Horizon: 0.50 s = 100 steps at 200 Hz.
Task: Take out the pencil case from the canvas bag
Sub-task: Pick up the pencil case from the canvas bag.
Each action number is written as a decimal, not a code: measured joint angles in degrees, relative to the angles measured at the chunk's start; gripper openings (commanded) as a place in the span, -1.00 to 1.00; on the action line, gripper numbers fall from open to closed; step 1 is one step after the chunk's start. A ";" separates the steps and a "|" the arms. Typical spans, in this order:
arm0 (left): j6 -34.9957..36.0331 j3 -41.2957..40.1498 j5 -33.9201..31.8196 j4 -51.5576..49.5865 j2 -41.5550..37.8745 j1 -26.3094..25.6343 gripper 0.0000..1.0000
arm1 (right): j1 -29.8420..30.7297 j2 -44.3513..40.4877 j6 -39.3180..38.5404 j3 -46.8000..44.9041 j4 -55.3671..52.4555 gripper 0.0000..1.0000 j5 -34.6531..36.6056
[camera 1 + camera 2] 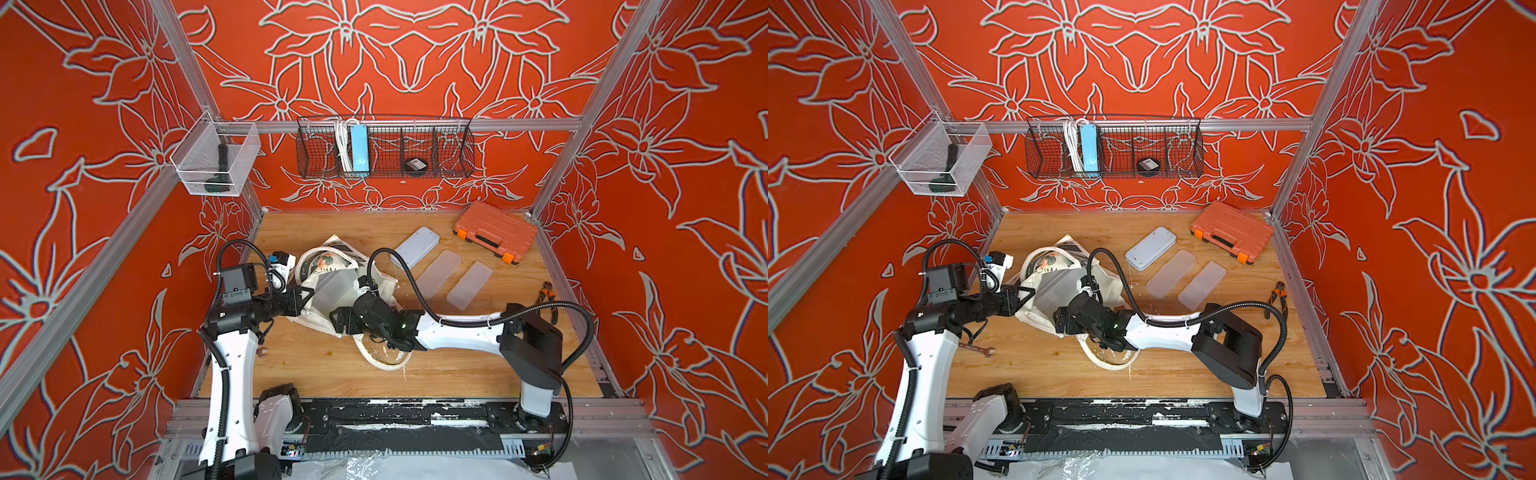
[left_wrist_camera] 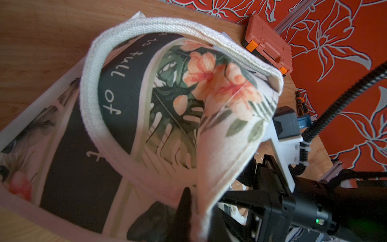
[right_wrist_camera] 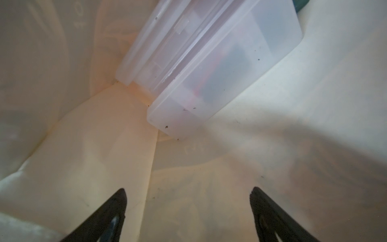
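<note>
While right jaws gape inside canvas bag (image 3: pixel 303 136), pencil case (image 3: pixel 209 69) lies ahead.

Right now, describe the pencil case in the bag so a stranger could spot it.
Find the cream, floral-printed canvas bag on the wooden tabletop. In its open mouth lies a frosted plastic pencil case. Unlike the three frosted look-alikes on bare wood beside the bag, this one sits inside cloth.

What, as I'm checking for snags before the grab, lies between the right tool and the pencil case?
Only bare inner cloth of the canvas bag lies between the open right tool and the translucent pencil case; the right wrist view shows it.
</note>
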 measured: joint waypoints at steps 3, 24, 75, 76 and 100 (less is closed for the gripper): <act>0.28 0.17 -0.02 -0.20 0.07 0.00 -1.00 | 0.00 0.17 0.39 0.22 -0.11 0.83 0.02; 2.34 1.03 -0.20 -1.97 0.28 0.00 -1.00 | -0.13 2.27 2.78 2.27 -0.35 0.82 -0.04; 8.92 1.64 -0.20 -6.21 0.74 -1.03 -1.00 | -0.26 8.07 10.10 5.73 0.24 0.84 0.15; 9.09 1.64 -0.22 -6.29 0.74 -1.09 -1.00 | -0.26 8.20 10.29 5.77 0.24 0.84 0.26; 12.00 1.64 -0.61 -7.15 0.90 -1.99 -1.00 | -0.26 9.42 13.73 6.64 0.28 0.88 1.88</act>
